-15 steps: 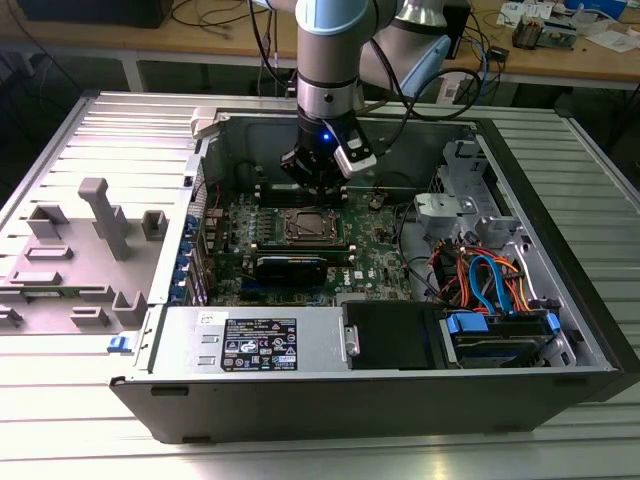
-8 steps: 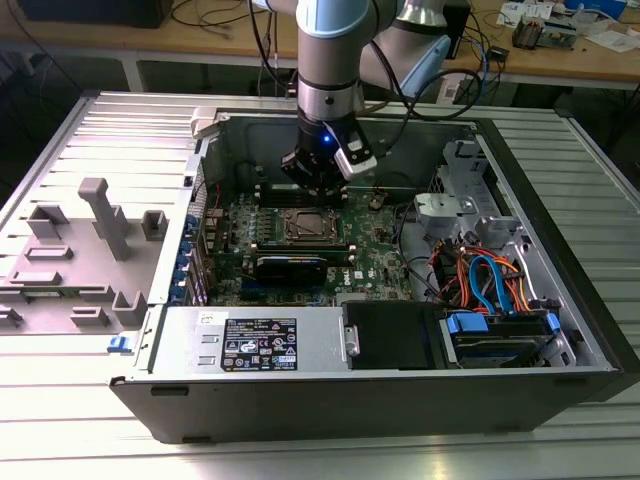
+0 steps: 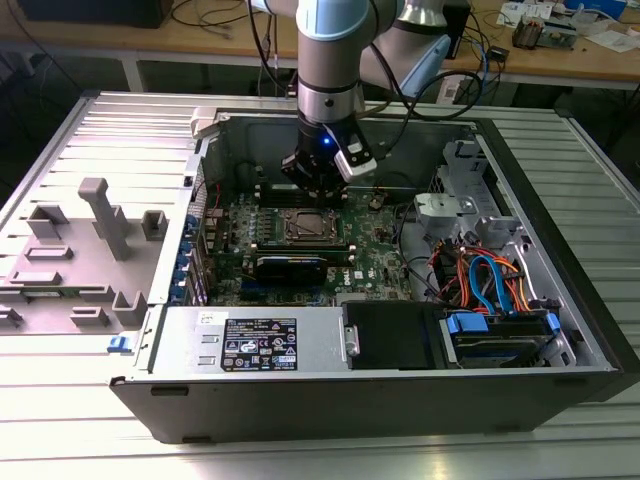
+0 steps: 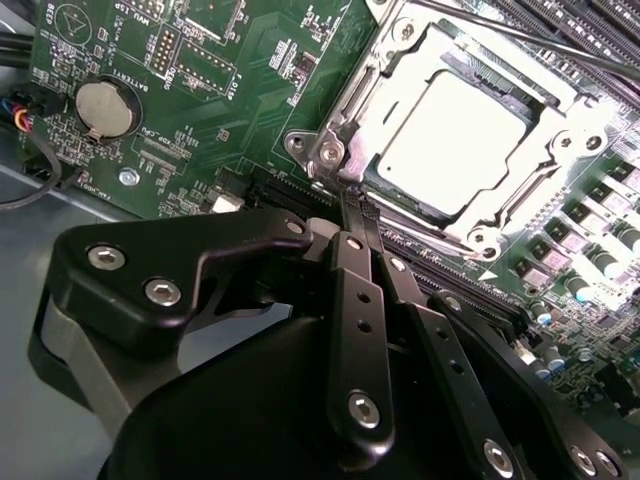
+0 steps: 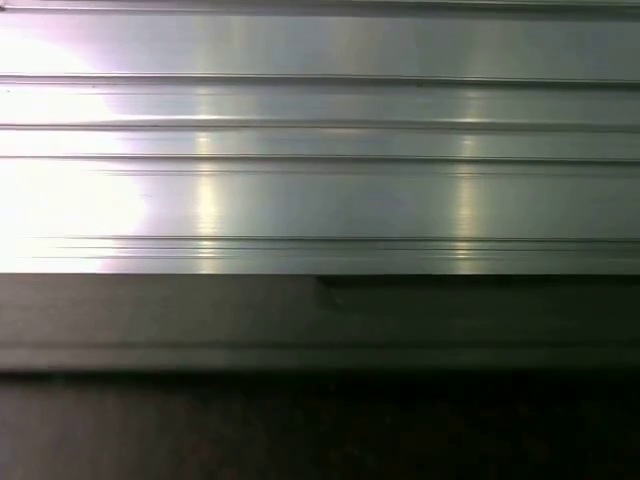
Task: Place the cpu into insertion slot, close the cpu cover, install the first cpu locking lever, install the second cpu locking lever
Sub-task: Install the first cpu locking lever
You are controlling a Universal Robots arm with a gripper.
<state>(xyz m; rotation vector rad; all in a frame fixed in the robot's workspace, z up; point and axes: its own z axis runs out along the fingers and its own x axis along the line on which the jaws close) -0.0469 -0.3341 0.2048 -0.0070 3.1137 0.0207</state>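
Open computer case [image 3: 560, 300] lying on its side on a ribbed metal table [image 3: 100, 420]; green circuit board [image 3: 380, 250] exposed inside. Arm reaching down into the case, gripper [image 3: 318, 178] poised just above the far edge of the insertion slot [image 3: 303, 226] in the exterior view.

In the second wrist view, cpu [image 4: 462, 140] already seated in the insertion slot [image 4: 345, 125], silver-grey top showing through the square cut-out. Cpu cover [image 4: 560, 135] lying flat over the chip, framing it on all sides; appears closed. Gripper [image 4: 355, 205] with fingers [image 4: 350, 255] pressed together, nothing between them, tips resting at or just beside the near corner of the socket frame, next to a corner screw [image 4: 329, 152]. Thin wire locking lever [image 4: 520, 38] visible running along the far side of the socket; whether latched cannot be told. Near-side lever mostly hidden behind the fingers.

Judged step in hand: working a locking lever at the near corner with closed fingertips used as a pusher.

Recommendations for doing it well:
- Keep the tips on the wire lever itself, not on the cover plate or the screw head.
- Push down and sideways so the wire passes under its retaining hook, rather than straight down.
- Hold force low and steady; slippage off a thin wire likely, with board components and memory slots [image 4: 590, 15] close by.
- Check the cover remains flat before latching; a lifted edge suggests a poorly seated chip.

First wrist view: ribbed metal surface [image 5: 320, 150] above a dark band.
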